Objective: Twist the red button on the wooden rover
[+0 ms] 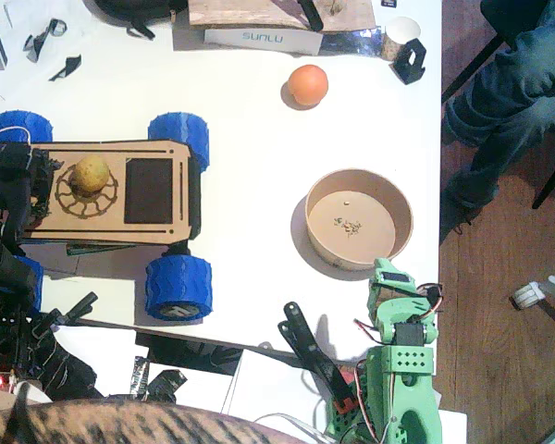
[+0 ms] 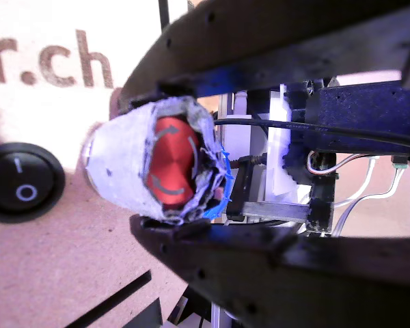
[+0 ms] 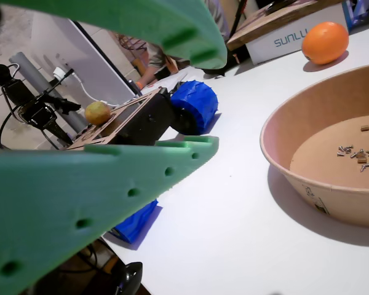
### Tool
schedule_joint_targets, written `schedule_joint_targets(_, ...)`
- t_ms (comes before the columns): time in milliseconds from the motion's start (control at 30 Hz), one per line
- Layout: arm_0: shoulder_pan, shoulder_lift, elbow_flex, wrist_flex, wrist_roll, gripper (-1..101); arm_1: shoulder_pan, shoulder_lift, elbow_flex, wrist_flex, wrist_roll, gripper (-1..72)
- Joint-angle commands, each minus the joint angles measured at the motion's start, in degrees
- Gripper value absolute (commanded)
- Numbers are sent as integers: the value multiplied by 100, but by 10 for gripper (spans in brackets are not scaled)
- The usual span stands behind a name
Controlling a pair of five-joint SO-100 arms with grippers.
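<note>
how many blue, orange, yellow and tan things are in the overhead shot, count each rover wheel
blue wheels: 4
orange ball: 1
yellowish fruit on the wooden rover: 1
tan bowl: 1
total: 7

I counted one flat plywood rover (image 1: 106,190) on the white table (image 1: 259,166), and three of its chunky blue ribbed wheels (image 1: 178,288) were in plain sight, with a sliver of a fourth behind my black arm. One yellowish round fruit (image 1: 91,173) sat on its deck, and one orange ball (image 1: 307,85) lay further off. There was one round tan cardboard bowl (image 1: 359,218) with a small scatter of screws (image 3: 357,153), too tiny to count properly. One red round button (image 2: 172,161), one black rocker switch (image 2: 20,181). Two arms total: my black one (image 1: 9,231), the green one (image 1: 402,361).
</note>
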Motion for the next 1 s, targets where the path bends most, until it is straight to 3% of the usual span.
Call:
schedule_joint_targets(0, 536, 62, -185, 185, 149, 1, 44, 0, -26, -35, 53, 104)
schedule_joint_targets(200, 536, 70, -176, 167, 123, 10, 44, 0, -26, -35, 53, 104)
schedule_joint_targets(367, 536, 141, -176, 141, 62, 112, 44, 0, -26, -35, 53, 104)
schedule_joint_targets(667, 527, 237, -167, 255, 62, 174, 44, 0, -26, -35, 53, 104)
schedule_joint_targets(967, 527, 308, -158, 343, 62, 182, 44, 0, -26, -35, 53, 104)
